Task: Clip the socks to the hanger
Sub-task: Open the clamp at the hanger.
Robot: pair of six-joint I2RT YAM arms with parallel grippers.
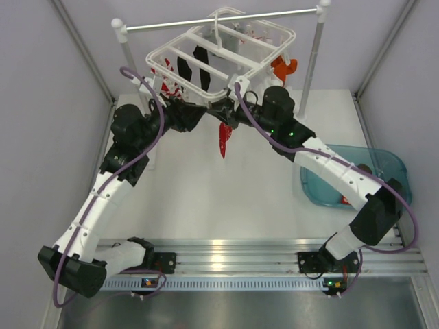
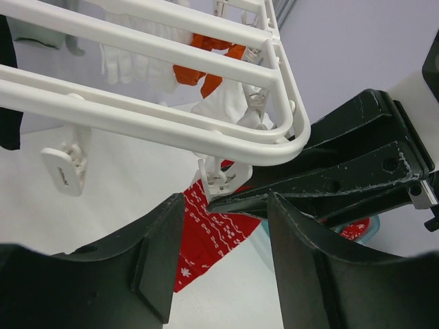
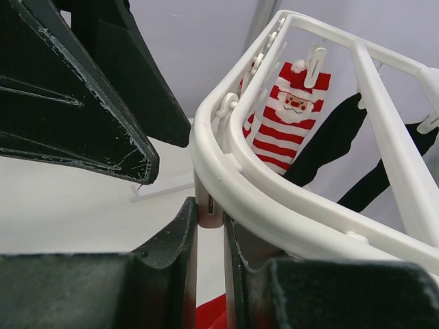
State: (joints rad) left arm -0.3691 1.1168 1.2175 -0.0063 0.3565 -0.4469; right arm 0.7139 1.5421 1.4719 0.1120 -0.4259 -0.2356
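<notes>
The white hanger (image 1: 206,60) hangs from the grey rail. A red snowflake sock (image 1: 224,140) hangs below its near corner, its top edge at a white clip (image 2: 218,179). My right gripper (image 1: 225,111) is shut on that clip (image 3: 210,202), pinching it just under the frame (image 3: 288,205). My left gripper (image 1: 203,112) is open, its fingers (image 2: 161,253) wide apart either side of the red sock (image 2: 206,236) without touching it. Two dark socks (image 1: 194,68) hang clipped inside the frame.
A grey rail (image 1: 219,20) on white posts carries the hanger. Red-and-white striped socks (image 3: 288,123) and an orange sock (image 1: 283,68) hang on it too. A teal bin (image 1: 387,164) with more red cloth stands at the right, under the right arm.
</notes>
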